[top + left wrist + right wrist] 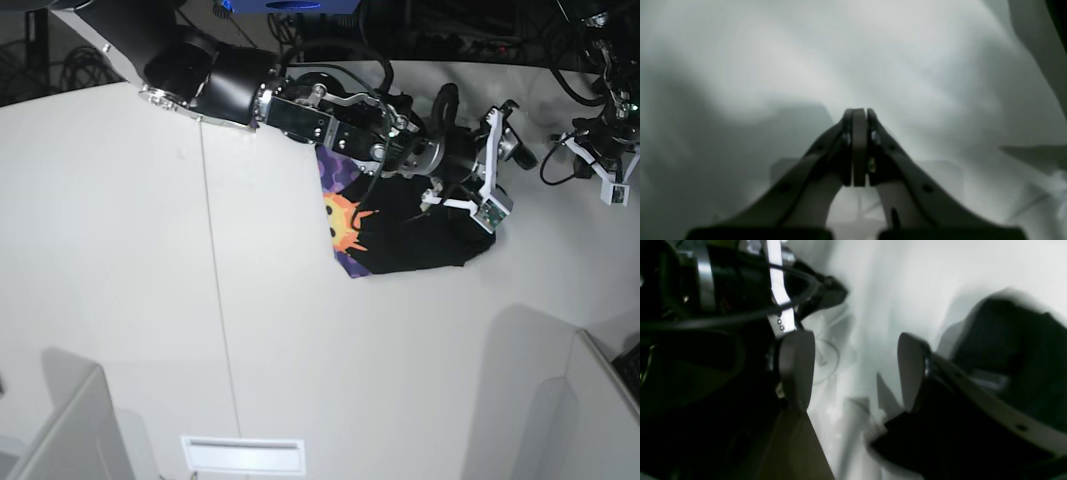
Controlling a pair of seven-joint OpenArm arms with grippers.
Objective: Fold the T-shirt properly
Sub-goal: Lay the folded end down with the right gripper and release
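Note:
The black T-shirt (420,240) lies folded on the white table (120,250), with its sun-face print (342,218) showing at its left edge. My right gripper (853,370) is open, and dark cloth (1007,340) lies beside its right finger (910,370). In the base view this arm reaches over the shirt's top edge (400,150). My left gripper (858,113) is shut with its pads together, and no cloth shows between them. In the base view it hovers at the shirt's upper right (440,200).
The left arm's body and white bracket (780,290) fill the left of the right wrist view, close to my right gripper. A seam (215,300) runs down the table. Grey panels stand at the front left (60,430) and front right (540,400).

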